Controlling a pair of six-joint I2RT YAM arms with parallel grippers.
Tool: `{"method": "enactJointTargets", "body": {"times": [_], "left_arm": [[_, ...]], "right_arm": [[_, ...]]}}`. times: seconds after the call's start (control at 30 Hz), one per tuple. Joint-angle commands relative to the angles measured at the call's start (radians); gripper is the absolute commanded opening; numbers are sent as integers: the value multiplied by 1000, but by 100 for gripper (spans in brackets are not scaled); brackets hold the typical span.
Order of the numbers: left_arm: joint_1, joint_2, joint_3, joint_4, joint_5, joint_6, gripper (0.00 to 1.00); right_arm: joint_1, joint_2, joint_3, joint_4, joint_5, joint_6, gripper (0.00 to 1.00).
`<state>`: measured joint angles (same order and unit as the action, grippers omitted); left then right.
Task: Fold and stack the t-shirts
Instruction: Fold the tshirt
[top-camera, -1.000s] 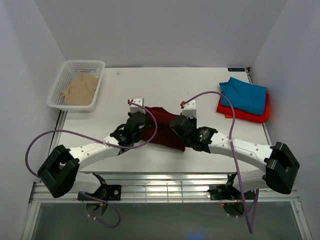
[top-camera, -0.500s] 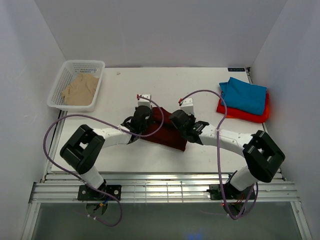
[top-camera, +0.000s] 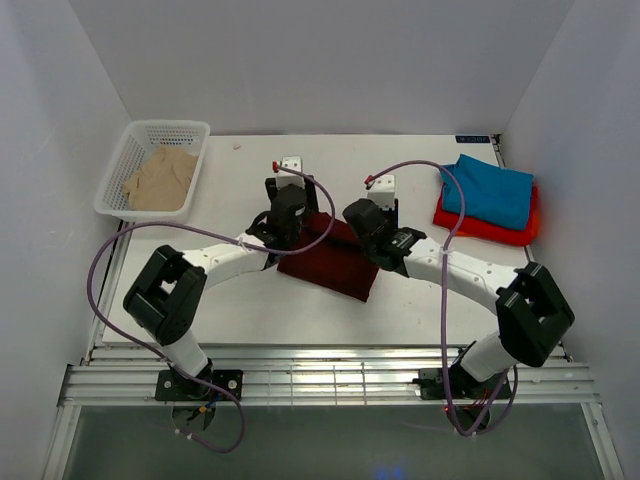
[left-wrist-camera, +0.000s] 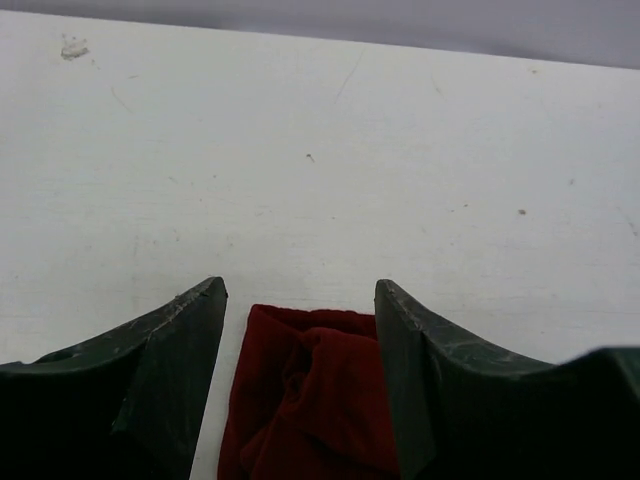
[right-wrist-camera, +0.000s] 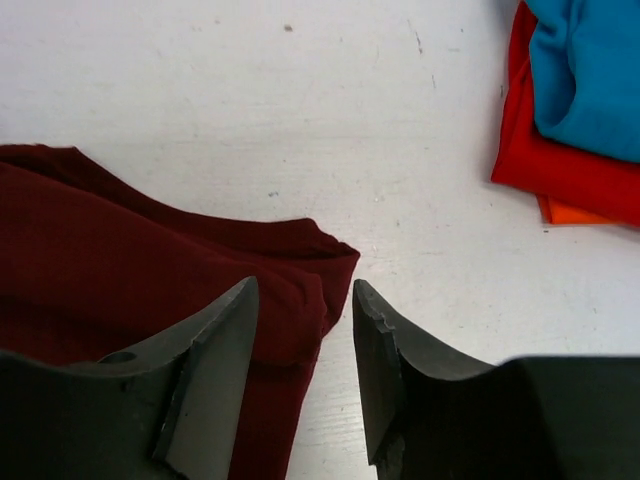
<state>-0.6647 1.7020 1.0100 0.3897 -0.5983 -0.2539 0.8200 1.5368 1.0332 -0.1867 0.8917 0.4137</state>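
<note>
stacked: teal-blue shirt (top-camera: 490, 190) on red-orange shirt (top-camera: 490, 232)
looks folded: maroon shirt (top-camera: 335, 265) — not yet stacked
waiting: beige shirt (top-camera: 160, 178) in basket (top-camera: 170, 127)
jaws: left gripper (left-wrist-camera: 300, 290), right gripper (right-wrist-camera: 305, 290) — apart, empty

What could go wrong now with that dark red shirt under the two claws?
The maroon shirt bunches between the fingers of the open left gripper, so it might snag and unfold as the arm lifts. The right gripper straddles its corner, risking the same. A lumpy fold may sit crooked on the teal shirt.
</note>
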Motion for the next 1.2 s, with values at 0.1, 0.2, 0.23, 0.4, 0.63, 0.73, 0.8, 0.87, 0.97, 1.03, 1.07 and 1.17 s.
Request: {"method": "enactJointTargets", "body": {"times": [0.1,0.2,0.23,0.4,0.63,0.73,0.8,0.87,0.97,1.03,1.07,1.17], "left_arm": [[-84,-108,-123,15,55,-88,59],[-108,-107,-181,18,132,-180,19],[-124,-93,-191,18,155,-197,11],[-159,-47,-209,21,170,-266,0],[-177,13,-209,52,219,-307,0],[-185,59,-218,66,241,-332,0],[-191,94,-229,77,244,-344,0],[-200,117,-252,92,242,-364,0],[-211,143,-292,103,241,-401,0],[-222,139,-315,112,232,-416,0],[-226,136,-333,112,230,-421,0],[-239,114,-364,113,221,-439,0]], "right_arm": [[4,-89,-90,153,-131,-30,33],[5,-40,-79,176,-269,-35,8],[4,-24,-71,174,-352,-36,8],[5,75,-33,228,-493,-36,8],[5,144,4,240,-528,-32,8],[5,174,22,239,-524,-36,8],[7,200,42,240,-513,-49,8],[5,226,71,231,-510,-56,8],[2,269,105,219,-496,-72,8],[-1,289,139,204,-471,-82,8],[-1,305,146,201,-459,-87,8],[-15,327,186,193,-422,-110,8]]}}
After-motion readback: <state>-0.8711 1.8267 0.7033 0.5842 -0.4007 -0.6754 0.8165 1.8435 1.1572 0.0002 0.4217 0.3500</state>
